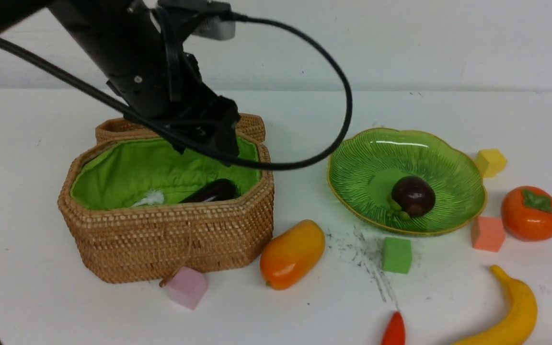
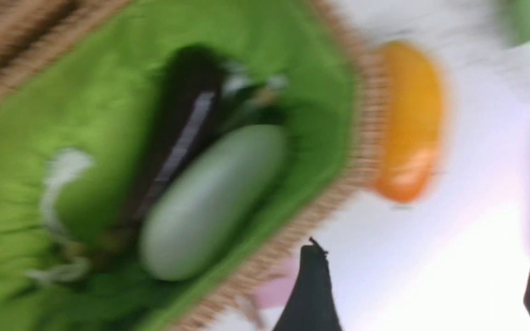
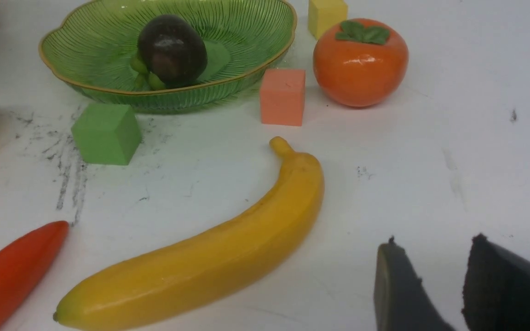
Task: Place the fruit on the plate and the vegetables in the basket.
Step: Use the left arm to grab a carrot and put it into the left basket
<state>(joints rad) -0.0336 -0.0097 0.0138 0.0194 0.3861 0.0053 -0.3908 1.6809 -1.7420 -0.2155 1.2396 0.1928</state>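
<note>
Basket (image 1: pixel 170 239): eggplant (image 1: pixel 211 191), radish (image 2: pixel 210 197) inside. Left gripper (image 2: pixel 426 285) above it, fingers spread, empty. Mango (image 1: pixel 293 254), carrot (image 1: pixel 394 330) on table (image 1: pixel 27 191). Plate (image 1: pixel 439 153): mangosteen (image 1: pixel 413 195) only. Banana (image 1: pixel 511 316), persimmon (image 1: pixel 531 213) unplaced. Right gripper (image 3: pixel 449 285) slightly parted, empty. Four pieces left.

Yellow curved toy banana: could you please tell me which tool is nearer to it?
Right. The right tool is close beside the banana; the left tool is far off, at the tan wicker basket.
</note>
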